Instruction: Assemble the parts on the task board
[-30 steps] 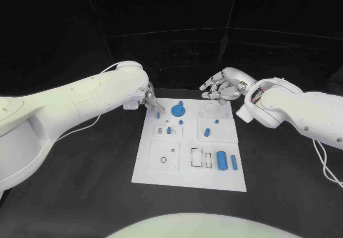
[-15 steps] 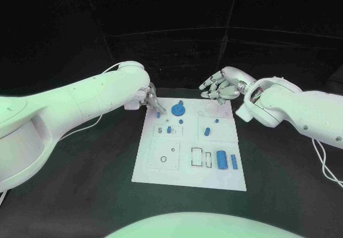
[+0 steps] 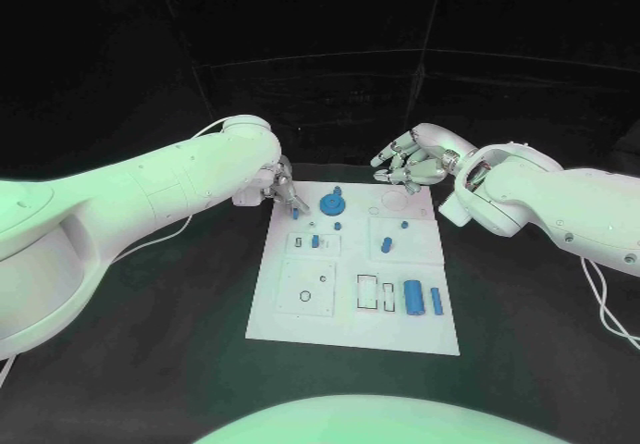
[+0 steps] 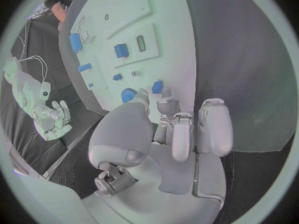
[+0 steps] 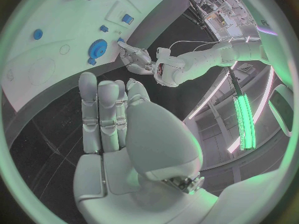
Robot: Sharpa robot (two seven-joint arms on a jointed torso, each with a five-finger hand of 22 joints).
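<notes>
Left hand (image 3: 281,188) reaches its fingertips down at the small blue peg (image 3: 295,215) on the task board (image 3: 350,326)'s far left corner, seemingly closing to pinch it; whether it grips yet, I cannot tell. Right hand (image 3: 413,164) hovers empty, fingers loosely curled, beyond the board's far edge.

The left hand (image 3: 281,190) reaches down, fingers (image 4: 163,106) together and pointing down. The right hand (image 3: 411,165) is raised, fingers (image 5: 99,109) loosely curled, empty.

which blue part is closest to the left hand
The small blue peg at the task board's far left corner, right at the left hand's fingertips; the others lie farther in.
</notes>
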